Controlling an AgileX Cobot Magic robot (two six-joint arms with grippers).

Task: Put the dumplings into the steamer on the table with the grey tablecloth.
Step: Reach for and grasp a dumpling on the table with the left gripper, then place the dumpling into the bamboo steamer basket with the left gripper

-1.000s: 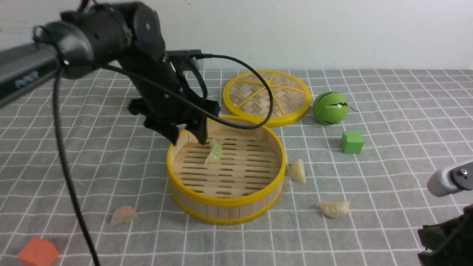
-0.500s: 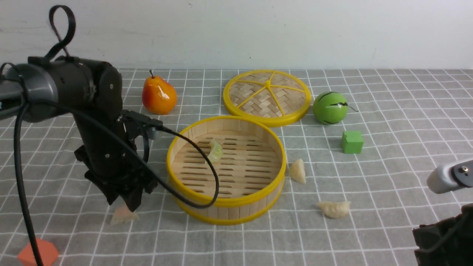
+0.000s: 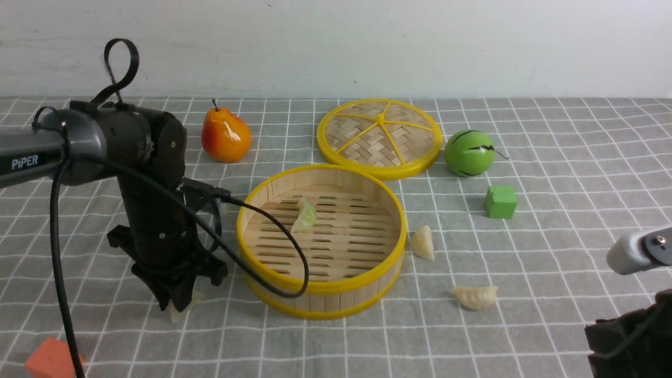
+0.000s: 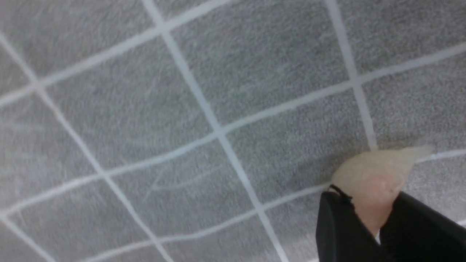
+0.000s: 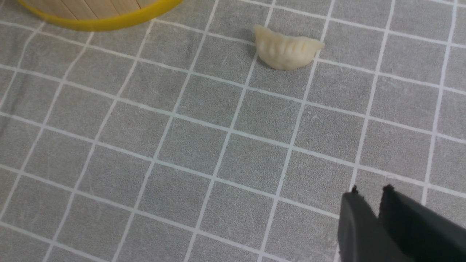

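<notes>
Beside the steamer, left pincer clamping pinkish dumpling.

Four dumplings – two cubes

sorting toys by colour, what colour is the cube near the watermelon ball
Green cube, clearest in the front view.

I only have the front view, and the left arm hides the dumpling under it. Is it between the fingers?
Observer: Yes. The left wrist view shows the pinkish dumpling pinched between the two fingers of the left gripper.
Operator: The right gripper is cut off at my corner. Holding anything?
Observer: No. The right gripper has its fingers nearly together with nothing between them.
Operator: What does its camera see?
Observer: The cream dumpling, with only bare cloth between it and the fingertips.
</notes>
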